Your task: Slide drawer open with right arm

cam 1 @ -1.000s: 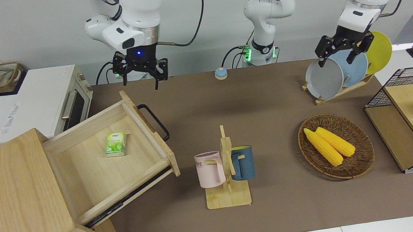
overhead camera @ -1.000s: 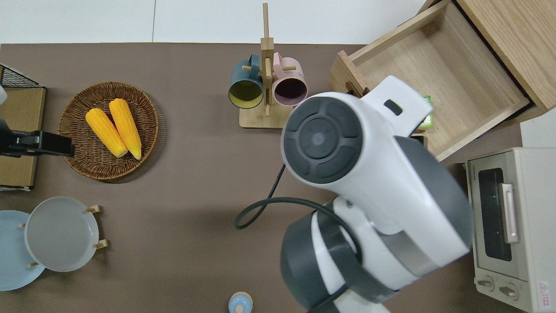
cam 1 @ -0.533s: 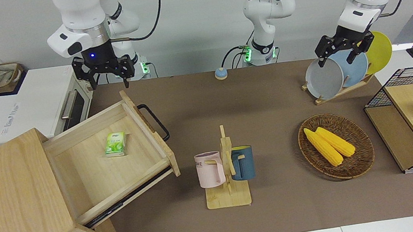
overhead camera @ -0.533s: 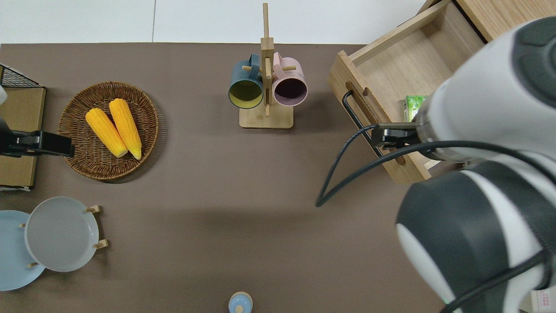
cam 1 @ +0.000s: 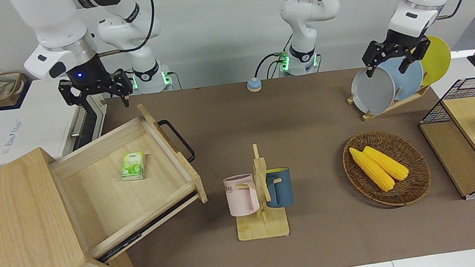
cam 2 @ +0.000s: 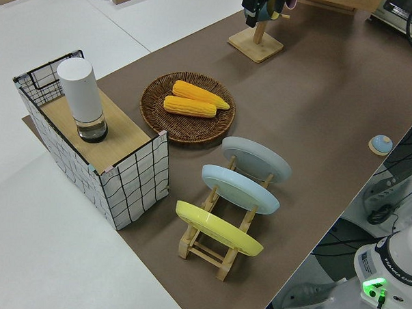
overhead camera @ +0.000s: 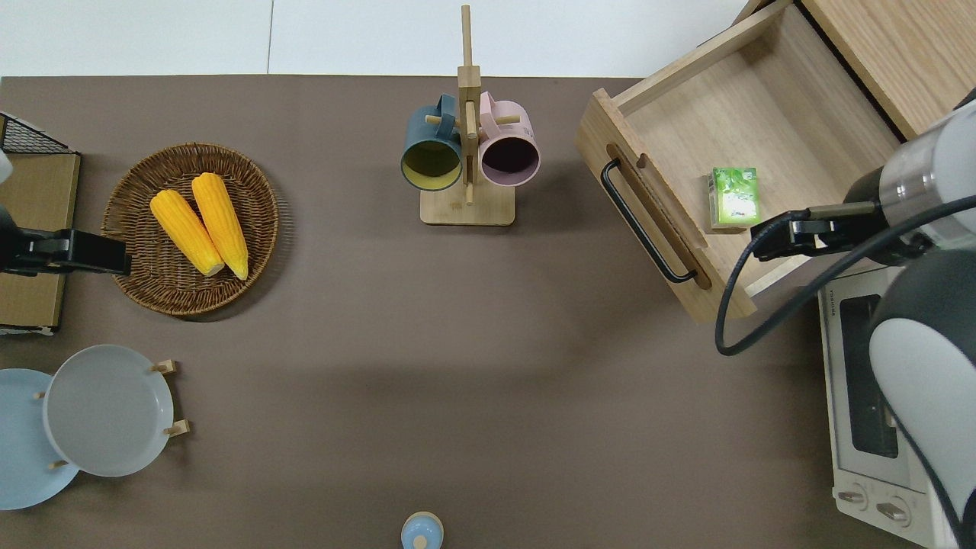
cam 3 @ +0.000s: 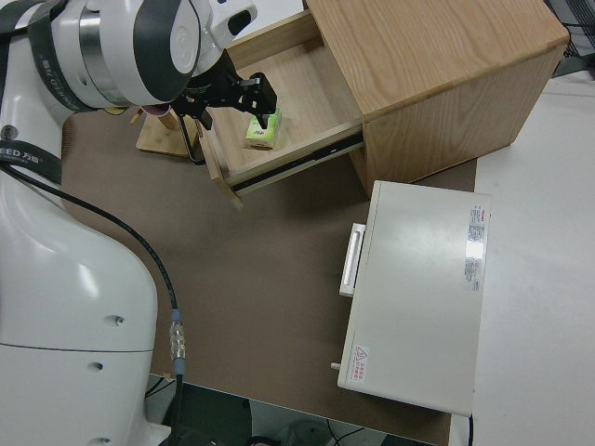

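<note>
Right gripper [cam 1: 96,92] fingers [cam 1: 125,97] spread, empty; drawer [cam 1: 135,189] pulled out.

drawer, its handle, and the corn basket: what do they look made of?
Drawer: pale unfinished-looking wood, visible grain. Handle: thin black bar, probably matte-coated metal. Basket: brown woven wicker or rattan, weave visible at the rim.

"TOSHIBA" on toaster oven [overhead camera: 877,381]; "FRANKA EMIKA" on arm base [cam 2: 393,262].

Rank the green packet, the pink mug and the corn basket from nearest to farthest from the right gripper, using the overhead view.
From the right gripper:
1. Green packet, lying in the open drawer.
2. Pink mug, on the mug tree mid-table.
3. Corn basket, toward the left arm's end.
</note>
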